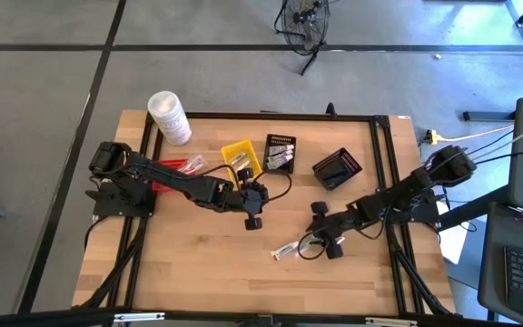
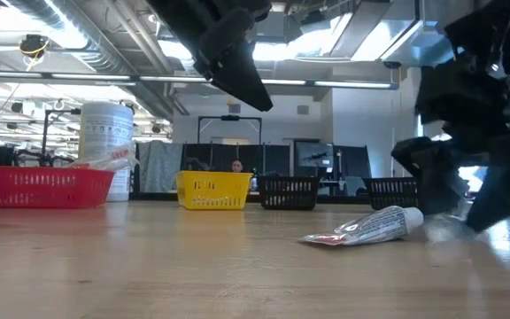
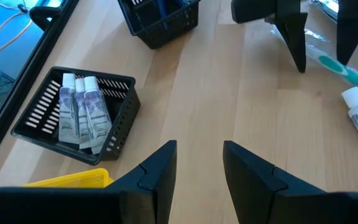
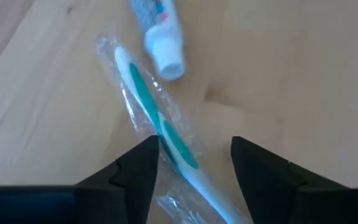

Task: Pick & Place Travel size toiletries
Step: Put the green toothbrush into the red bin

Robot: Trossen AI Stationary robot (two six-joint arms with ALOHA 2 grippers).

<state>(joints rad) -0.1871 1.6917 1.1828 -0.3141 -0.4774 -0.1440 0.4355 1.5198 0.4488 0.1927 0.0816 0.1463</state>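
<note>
Print on the toothpaste tube (image 4: pixel 157 31) too blurred to read. Right gripper (image 4: pixel 194 163) spread, straddling wrapped toothbrush (image 4: pixel 160 134) beside that tube, head end cut off. Left gripper (image 3: pixel 199 167) released, beyond tube.

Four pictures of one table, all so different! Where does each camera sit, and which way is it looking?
High view: above, looking straight down on the table, both arms and the left gripper.
Low view: at tabletop height, facing the room across the toothpaste tube; both arms hang in from above.
Left wrist view: behind its own open fingers, facing a black basket of mini tubes.
Right wrist view: over the right gripper, open around a wrapped toothbrush.
All four views share the toothpaste tube.
</note>
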